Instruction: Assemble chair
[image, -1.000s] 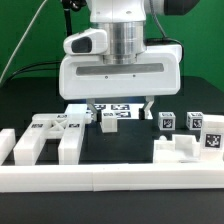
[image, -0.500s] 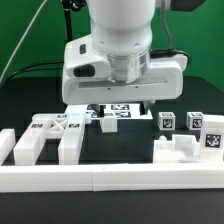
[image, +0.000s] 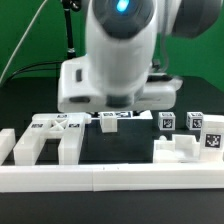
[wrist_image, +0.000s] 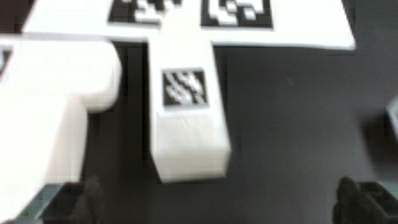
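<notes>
panel (image: 45, 135) left | leg (image: 108, 122) between | cubes (image: 168, 121) right (exterior view) | wall (image: 110, 178) in front

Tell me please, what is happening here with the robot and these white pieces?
The robot arm hangs over the black table with its gripper open and empty. Just in front of the gripper lies a long white chair part with a tag, not gripped. Other chair pieces lie loose: a slotted panel at the exterior view's left, two small cubes at its right. The chair is not yet built.
</notes>
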